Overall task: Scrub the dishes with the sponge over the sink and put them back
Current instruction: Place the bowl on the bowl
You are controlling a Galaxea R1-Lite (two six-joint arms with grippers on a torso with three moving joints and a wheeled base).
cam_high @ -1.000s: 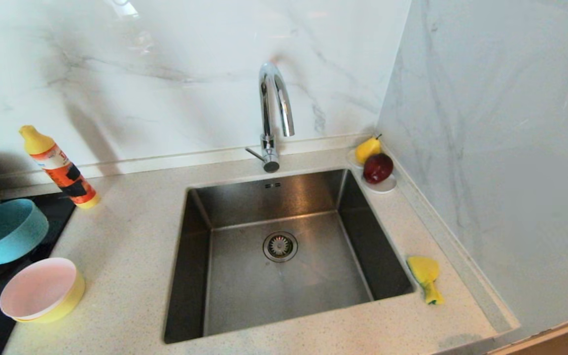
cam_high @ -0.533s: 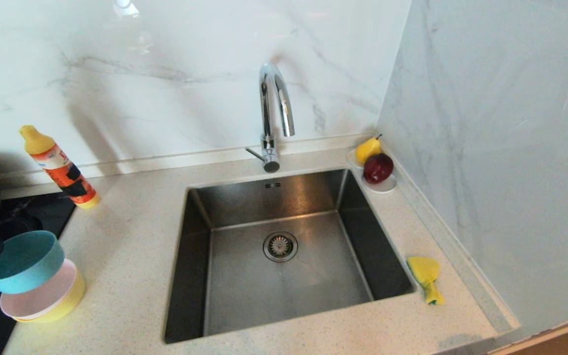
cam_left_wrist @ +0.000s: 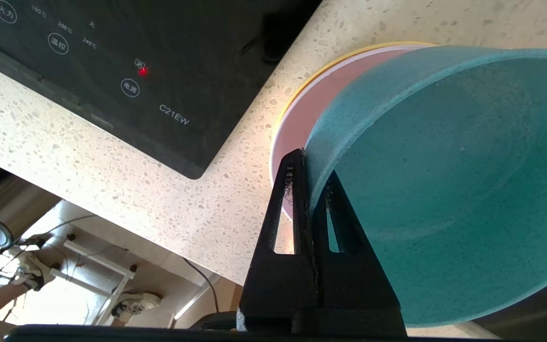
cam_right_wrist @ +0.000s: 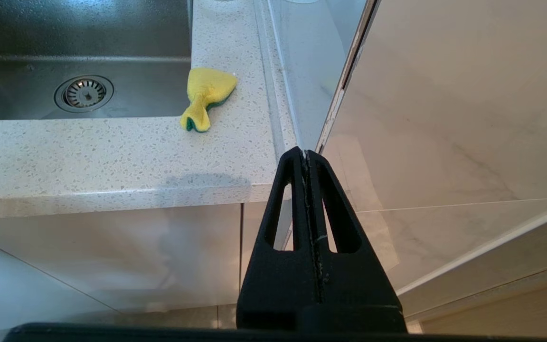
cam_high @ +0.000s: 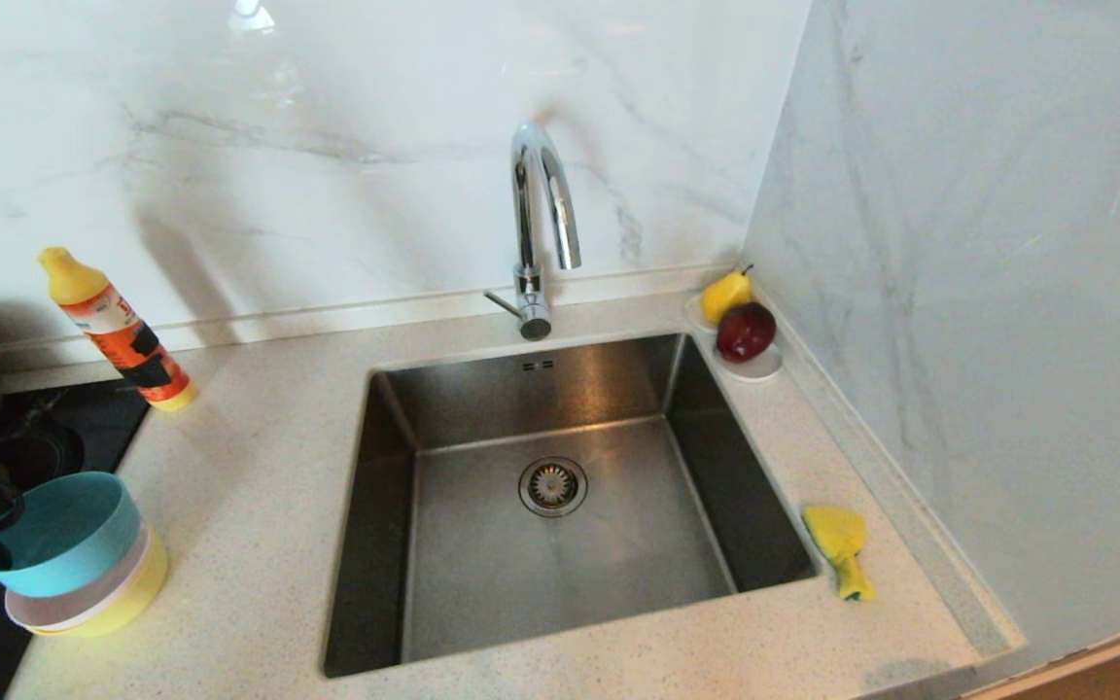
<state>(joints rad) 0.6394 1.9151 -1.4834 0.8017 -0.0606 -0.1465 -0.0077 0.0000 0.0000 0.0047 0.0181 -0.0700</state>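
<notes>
Left tool (cam_left_wrist: 307,161), clamped on the blue bowl's (cam_high: 69,530) rim at the table's (cam_high: 259,467) left edge, is best kept level until the bowl is seated squarely in the pink bowl (cam_left_wrist: 302,114).

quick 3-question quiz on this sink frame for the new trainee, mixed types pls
1. True or false: the left gripper is shut on the rim of the blue bowl.
2. Where does the sponge lie? A) in the sink B) on the counter right of the sink C) on the saucer with the fruit
3. Fill in: the blue bowl sits tilted in the ___ bowl, which is nested in the yellow bowl.

Key: 1 true; 2 B; 3 pink. The right gripper is shut, empty, below the counter edge.
</notes>
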